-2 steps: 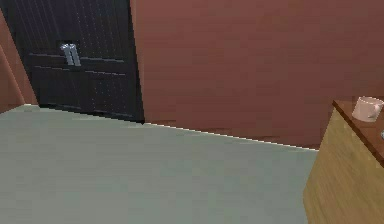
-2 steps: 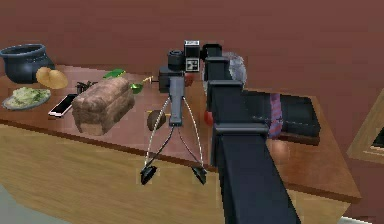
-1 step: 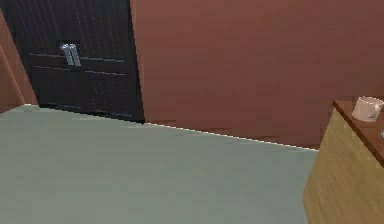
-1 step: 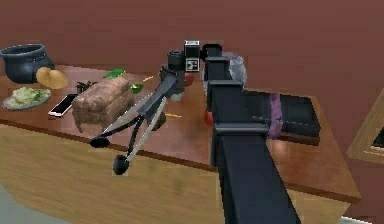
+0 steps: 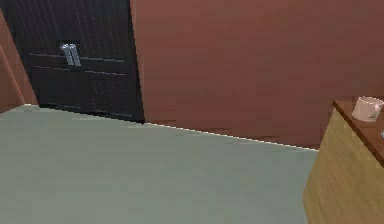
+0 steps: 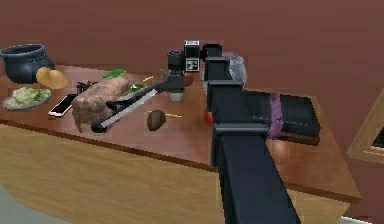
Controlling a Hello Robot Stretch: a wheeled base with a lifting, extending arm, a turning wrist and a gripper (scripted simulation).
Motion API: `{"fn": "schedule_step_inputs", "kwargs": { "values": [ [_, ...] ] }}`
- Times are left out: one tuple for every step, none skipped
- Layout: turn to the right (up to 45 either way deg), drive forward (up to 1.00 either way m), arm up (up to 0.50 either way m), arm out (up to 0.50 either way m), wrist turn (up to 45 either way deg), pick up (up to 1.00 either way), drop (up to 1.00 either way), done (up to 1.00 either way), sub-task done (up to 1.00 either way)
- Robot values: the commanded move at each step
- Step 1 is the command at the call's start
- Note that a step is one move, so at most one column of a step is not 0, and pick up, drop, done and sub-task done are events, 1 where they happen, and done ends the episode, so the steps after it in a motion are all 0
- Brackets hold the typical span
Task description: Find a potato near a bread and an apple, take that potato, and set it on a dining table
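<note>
The search is looking done and the pickup is only starting: the potato (image 6: 157,121) is lying on the counter (image 6: 120,150) right of the bread (image 6: 100,100), the gripper (image 6: 175,85) is hovering near it, possibly holding something, though I cannot tell, and the dining-table delivery is still waiting.

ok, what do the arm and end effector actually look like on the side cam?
The arm is a dark square-section bar in stepped segments. At its far end sit two small white squares with black marks. Left of them is the end effector: a blocky dark body and two thin dark fingers with a lighter edge.
</note>
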Motion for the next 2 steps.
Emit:
{"fn": "schedule_step_inputs", "kwargs": {
  "values": [
    [0.0, 0.0, 0.0, 0.0, 45.0, 0.0, 0.0, 0.0, 0.0],
    [0.0, 0.0, 0.0, 0.0, 9.0, 0.0, 0.0, 0.0, 0.0]
  ]
}}
